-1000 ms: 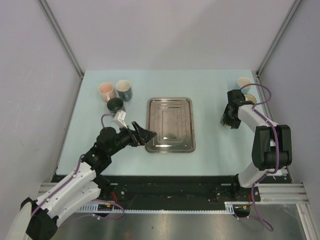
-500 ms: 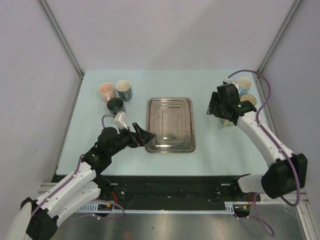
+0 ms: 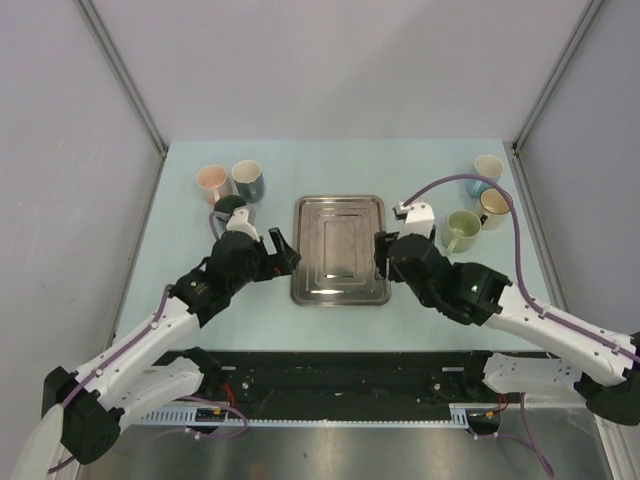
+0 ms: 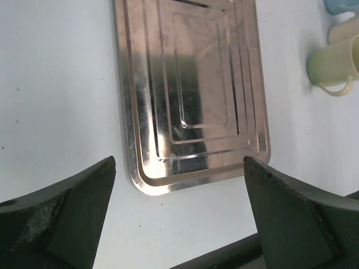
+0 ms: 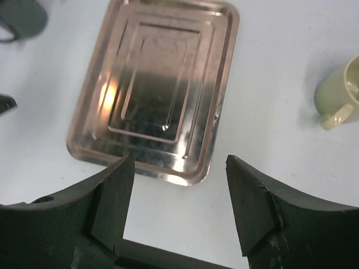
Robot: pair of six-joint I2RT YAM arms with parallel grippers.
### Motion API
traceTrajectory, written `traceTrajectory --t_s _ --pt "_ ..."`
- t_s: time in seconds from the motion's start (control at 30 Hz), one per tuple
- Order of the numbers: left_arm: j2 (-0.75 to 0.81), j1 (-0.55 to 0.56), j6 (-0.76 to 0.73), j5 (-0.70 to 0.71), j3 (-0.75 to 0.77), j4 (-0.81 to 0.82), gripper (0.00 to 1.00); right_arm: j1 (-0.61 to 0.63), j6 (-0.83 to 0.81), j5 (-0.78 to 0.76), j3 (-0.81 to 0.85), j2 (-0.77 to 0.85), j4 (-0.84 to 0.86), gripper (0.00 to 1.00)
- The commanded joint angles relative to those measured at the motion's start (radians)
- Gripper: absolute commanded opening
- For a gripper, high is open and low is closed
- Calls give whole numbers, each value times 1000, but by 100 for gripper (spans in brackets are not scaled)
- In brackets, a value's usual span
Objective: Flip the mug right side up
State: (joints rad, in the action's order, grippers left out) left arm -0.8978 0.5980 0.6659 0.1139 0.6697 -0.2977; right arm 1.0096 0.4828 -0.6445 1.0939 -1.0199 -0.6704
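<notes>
Stiff, glazed, likely slippery, the green mug suits a rim pinch; left end effector and right end effector gape empty.

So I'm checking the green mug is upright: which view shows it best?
Top external: the whole green mug shows, mouth up, handle too. Both wrist views cut it off at their right edge.
</notes>
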Motion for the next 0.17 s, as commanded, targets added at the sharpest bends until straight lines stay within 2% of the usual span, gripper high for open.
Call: traceTrajectory --t_s 0.0,0.13 --pt "-4 39 98 147 28 -49 100 70 27 -98 -74 18 77 71" --pt "-35 85 106 169 70 -92 100 90 11 -73 -126 56 147 71"
